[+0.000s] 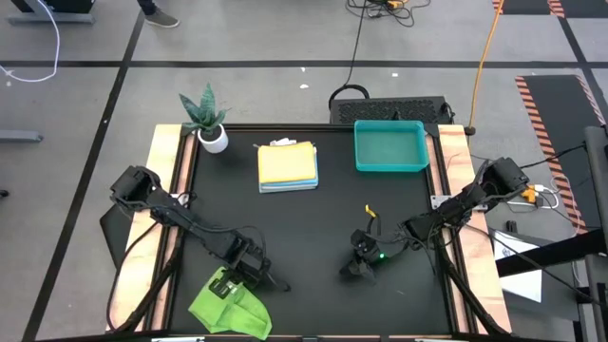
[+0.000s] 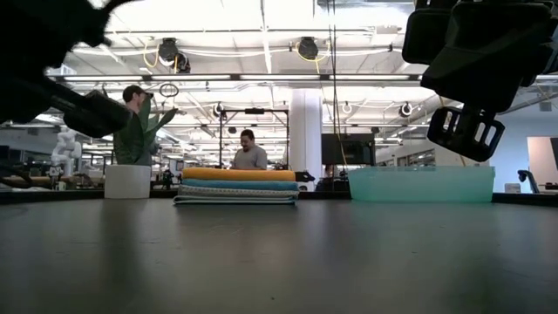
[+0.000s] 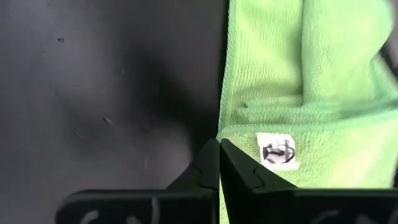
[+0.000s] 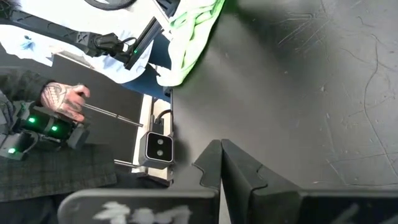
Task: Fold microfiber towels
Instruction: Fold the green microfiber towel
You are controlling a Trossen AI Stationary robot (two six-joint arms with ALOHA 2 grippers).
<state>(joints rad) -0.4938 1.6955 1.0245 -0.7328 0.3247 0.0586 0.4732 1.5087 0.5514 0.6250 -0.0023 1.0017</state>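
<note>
The lime green towel lies rumpled and partly doubled over on the black table, near the front left; a white label sits by one corner. My left gripper points steeply down at the towel's far right corner and is shut there. Folded towels, yellow on top of blue and pale ones, are stacked at the back centre. My right gripper hovers shut over bare table right of centre, holding nothing. My left gripper has its fingertips closed on the corner of the green towel's upper layer, beside the label. It comes from above, slanting down. The fingers hide how much cloth lies between them. The towel rests slack on the table.
A teal plastic tray stands at the back right, and a potted plant at the back left corner. Bare black tabletop spreads across the middle. A person's hand shows beyond the table's near edge.
</note>
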